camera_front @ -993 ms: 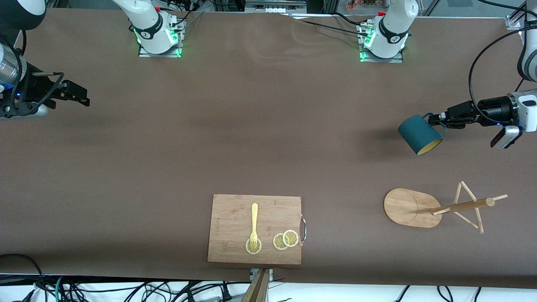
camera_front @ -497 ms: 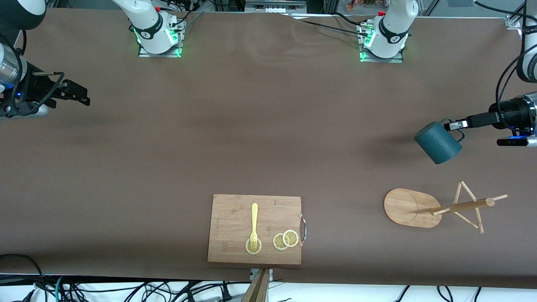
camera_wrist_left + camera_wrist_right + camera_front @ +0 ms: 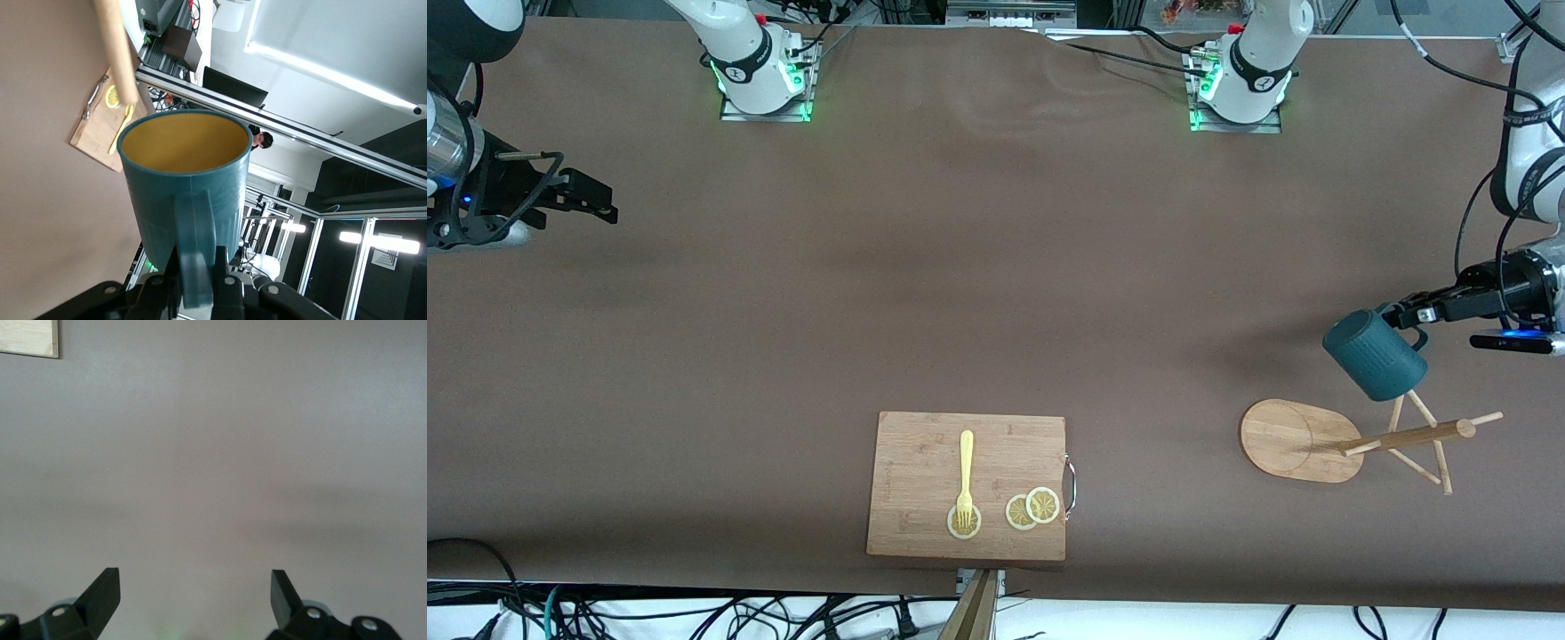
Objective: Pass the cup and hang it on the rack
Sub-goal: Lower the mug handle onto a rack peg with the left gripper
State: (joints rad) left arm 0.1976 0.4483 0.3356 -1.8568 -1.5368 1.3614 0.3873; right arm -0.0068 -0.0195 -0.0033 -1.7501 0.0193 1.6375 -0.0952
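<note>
The dark teal ribbed cup (image 3: 1374, 356) hangs in the air, with my left gripper (image 3: 1398, 314) shut on its loop handle (image 3: 1412, 338). It is tilted just above the thin pegs of the wooden rack (image 3: 1405, 436), whose oval base (image 3: 1285, 437) rests on the table. In the left wrist view the cup (image 3: 183, 180) shows its yellowish inside, the handle (image 3: 195, 233) is pinched in my left gripper (image 3: 195, 267), and a rack peg (image 3: 117, 47) crosses close by. My right gripper (image 3: 605, 203) waits open over bare table at the right arm's end, and in the right wrist view the right gripper (image 3: 193, 587) holds nothing.
A bamboo cutting board (image 3: 925, 462) with a yellow fork (image 3: 965, 471) and lemon slices (image 3: 1032, 508) lies near the table's front edge, midway between the arms. Its corner (image 3: 27, 337) shows in the right wrist view.
My left gripper has carried the cup from over bare table to just above the rack's pegs, turning it so its mouth faces away from the front camera. The right arm has not moved.
</note>
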